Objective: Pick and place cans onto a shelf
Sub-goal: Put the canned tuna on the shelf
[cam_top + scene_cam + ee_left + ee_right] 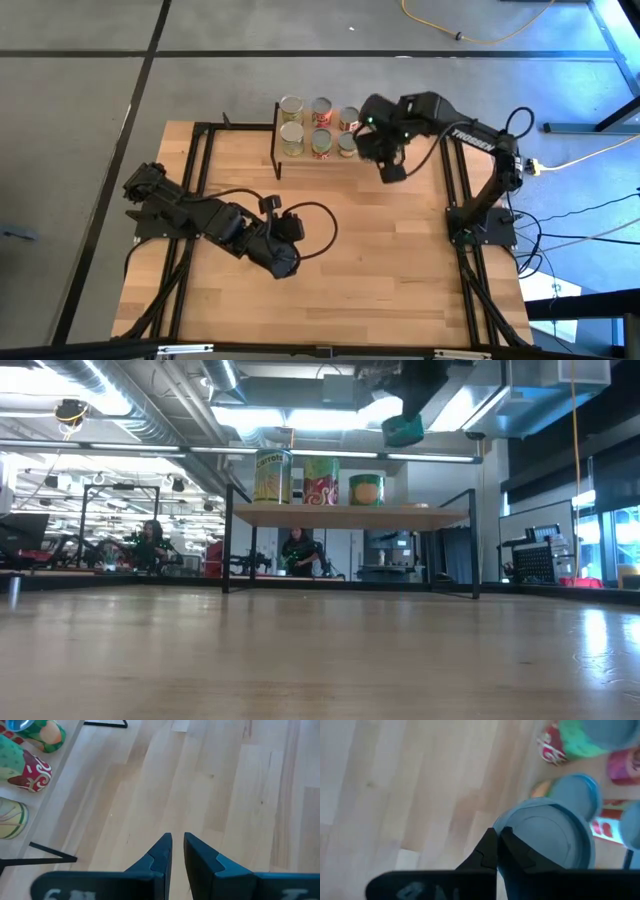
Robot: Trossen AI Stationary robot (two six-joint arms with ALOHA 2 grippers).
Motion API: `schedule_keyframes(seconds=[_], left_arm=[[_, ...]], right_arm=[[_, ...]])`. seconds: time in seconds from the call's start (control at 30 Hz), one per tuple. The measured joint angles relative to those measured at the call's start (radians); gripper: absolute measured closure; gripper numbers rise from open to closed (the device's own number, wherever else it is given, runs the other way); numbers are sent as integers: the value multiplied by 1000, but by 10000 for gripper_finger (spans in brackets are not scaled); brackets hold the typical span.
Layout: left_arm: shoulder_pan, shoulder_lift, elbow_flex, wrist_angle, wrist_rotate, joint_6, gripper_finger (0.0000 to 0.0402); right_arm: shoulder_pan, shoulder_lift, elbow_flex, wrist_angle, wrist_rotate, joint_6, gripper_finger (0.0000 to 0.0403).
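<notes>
Several cans point(321, 143) stand in two rows on the shelf point(277, 150) at the table's far edge. The low view shows three of them point(321, 480) upright on the shelf's wooden board point(420, 515). My right gripper point(391, 170) hangs shut on the rim of a can over the right part of the shelf, higher than the can tops point(403, 428). In its wrist view the fingers point(497, 837) show in front of the can's silver top point(555, 837). My left gripper point(283, 262) is over the table's middle, part open and empty point(177, 839), pointing slantwise down at bare wood.
The shelf's black legs point(228, 550) stand on the table. Black frame rails point(200, 180) run along the table's left and right sides. Bare wood point(380, 260) lies between the two arms. People point(298, 552) are in the room beyond the table.
</notes>
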Motion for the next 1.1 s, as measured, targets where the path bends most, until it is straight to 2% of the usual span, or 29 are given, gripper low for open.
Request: schedule_keyframes(seconds=[0.1, 0.27, 0.77, 0.9, 1.1], left_arm=[[10, 0, 0, 0, 11, 0, 359], [23, 0, 0, 0, 11, -1, 359], [78, 0, 0, 0, 35, 0, 359], [86, 0, 0, 0, 41, 0, 359], [94, 0, 0, 0, 42, -1, 359]], right_arm=[[-64, 1, -1, -1, -26, -41, 397], [-150, -21, -67, 7, -147, -67, 397], [-277, -114, -456, 288, -152, -173, 397], [-311, -115, -517, 359, -154, -180, 397], [-352, -118, -534, 368, -162, -179, 397]])
